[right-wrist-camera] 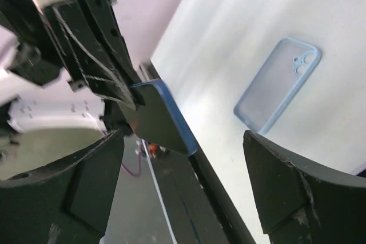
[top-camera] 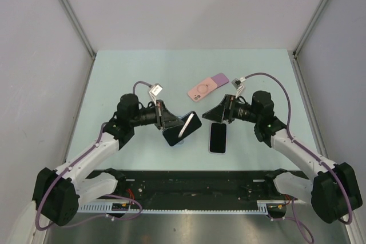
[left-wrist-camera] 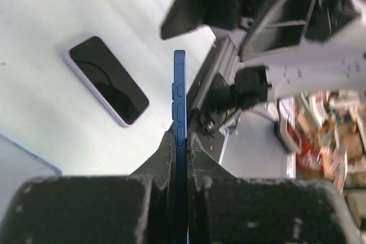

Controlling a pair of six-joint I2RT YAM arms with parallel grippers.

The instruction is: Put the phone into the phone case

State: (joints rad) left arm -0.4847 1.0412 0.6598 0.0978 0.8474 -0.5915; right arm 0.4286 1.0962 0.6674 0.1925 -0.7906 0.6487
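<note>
My left gripper [top-camera: 173, 123] is shut on a blue phone [top-camera: 184, 128] and holds it roughly flat above the table. In the left wrist view the phone's blue side with buttons [left-wrist-camera: 179, 107] shows between the fingers of that gripper [left-wrist-camera: 180, 141]. My right gripper [top-camera: 217, 112] is open and empty, facing the held phone from the right. In the right wrist view the phone [right-wrist-camera: 163, 119] hangs ahead of that gripper [right-wrist-camera: 183, 192]. A pale blue translucent phone case [right-wrist-camera: 278, 83] lies flat on the table beyond it, inside up.
A second phone with a black screen and pale edge [top-camera: 218, 138] lies flat below my right gripper and also shows in the left wrist view [left-wrist-camera: 108, 81]. A pink case with a ring mark [top-camera: 206, 88] lies at the back, beside a purple piece [top-camera: 221, 78].
</note>
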